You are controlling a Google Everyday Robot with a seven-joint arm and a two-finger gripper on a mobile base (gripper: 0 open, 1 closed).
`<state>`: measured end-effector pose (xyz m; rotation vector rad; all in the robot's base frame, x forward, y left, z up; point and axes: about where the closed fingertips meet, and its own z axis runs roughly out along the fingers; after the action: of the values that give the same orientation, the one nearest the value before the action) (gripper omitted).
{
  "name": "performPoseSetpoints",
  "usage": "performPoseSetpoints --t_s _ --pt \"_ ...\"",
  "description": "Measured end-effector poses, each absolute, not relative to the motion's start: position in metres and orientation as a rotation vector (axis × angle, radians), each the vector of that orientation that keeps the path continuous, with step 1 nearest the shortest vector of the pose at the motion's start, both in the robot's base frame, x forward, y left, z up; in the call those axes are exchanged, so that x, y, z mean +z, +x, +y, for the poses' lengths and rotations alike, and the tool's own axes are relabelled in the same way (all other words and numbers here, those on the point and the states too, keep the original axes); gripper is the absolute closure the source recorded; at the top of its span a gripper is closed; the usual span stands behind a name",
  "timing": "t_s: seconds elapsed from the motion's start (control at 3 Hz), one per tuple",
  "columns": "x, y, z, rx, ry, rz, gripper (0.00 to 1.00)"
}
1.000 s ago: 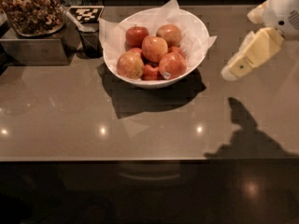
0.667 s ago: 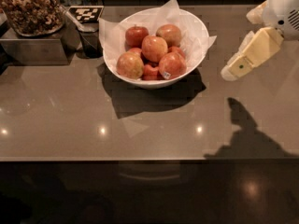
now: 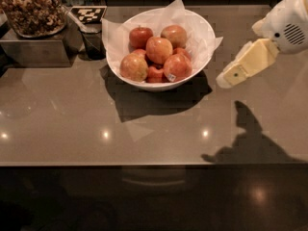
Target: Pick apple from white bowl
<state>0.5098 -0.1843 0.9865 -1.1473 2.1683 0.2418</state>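
**Hovering right of the bowl, hand clear of the fruit**

Hand – pale yellow, on a white arm entering from the upper right edge – hangs above the counter, angled down and to the left. Its tip is near the right side of the white bowl but not touching it. Open or closed: open.

Apple sits at the front right of the heap, inside the bowl and against the rim nearest the hand. It is red-orange, with a small pale sticker low on its skin. Other apples are packed around and behind it (none with a visible sticker). Crinkled paper lines the bowl, its corners poking past the rim.

Far left: clear container of nuts on a metal box, with a checkered marker just beside it. The arm's shadow falls on the counter below the hand.
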Motion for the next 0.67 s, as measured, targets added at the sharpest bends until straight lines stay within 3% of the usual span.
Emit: performPoseSetpoints --t_s 0.33,0.67 --pt "0.9763 0.5216 -0.1669 0.243 -1.085 2.163 0.0" --pt "0.9769 0.5236 -0.1665 0.239 -1.077 2.158 0.19"
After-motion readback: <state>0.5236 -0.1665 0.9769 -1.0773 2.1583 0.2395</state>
